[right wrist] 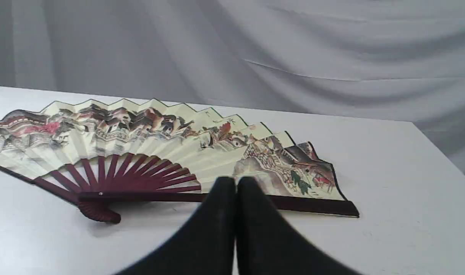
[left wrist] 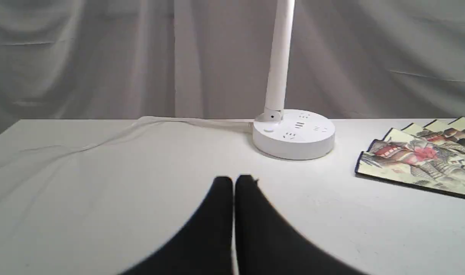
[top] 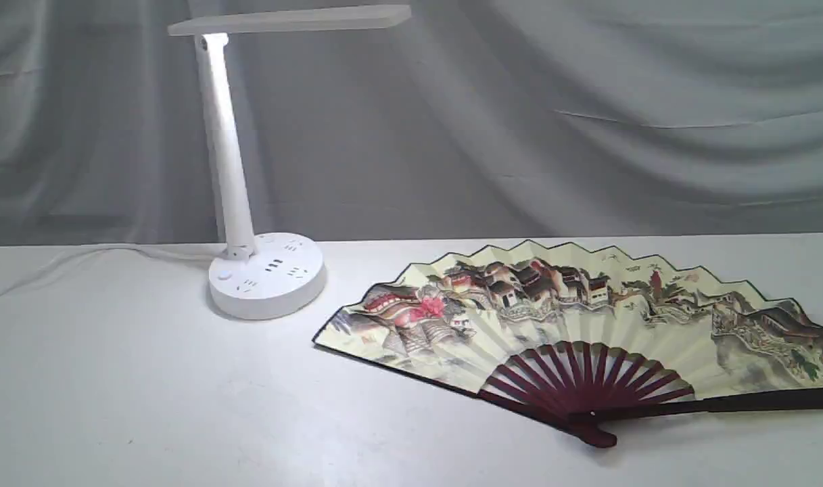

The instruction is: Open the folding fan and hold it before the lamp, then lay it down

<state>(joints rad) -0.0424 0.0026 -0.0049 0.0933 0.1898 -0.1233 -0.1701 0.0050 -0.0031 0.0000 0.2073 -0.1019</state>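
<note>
Exterior view: my folding fan (top: 587, 318) lies fully open and flat on the white table (top: 113, 379), over on the right side, painted face up!
Fan leaf: cream pleats, houses and hills across the arc, a black edge along the zigzag top.
Fan ribs: dark maroon ribs (top: 587, 379) splay out from the pivot (top: 592, 414), which points toward the camera; the right guard stick runs off the picture's right edge.
Lamp: the white lamp (top: 225, 155) stands left of the fan, its round base (top: 266, 277) near the leaf's left tip but apart from it.
Light bar: the light bar (top: 289, 20) sits flat and level on top of the post, reaching to the right.
Cable: a pale cable (left wrist: 201, 121) trails from the base away from the fan, across the tabletop.
Right pincer: my right pincer (right wrist: 236, 183) has its black fingers pressed together with nothing between them; the tips sit in front of the fan's guard stick, and they do not touch it.
Left pincer: my left pincer (left wrist: 234, 183) is closed up too and empty, over bare table, facing the lamp base and well apart from the fan.
Backdrop: a grey draped cloth (top: 587, 101) hangs behind everything.
</note>
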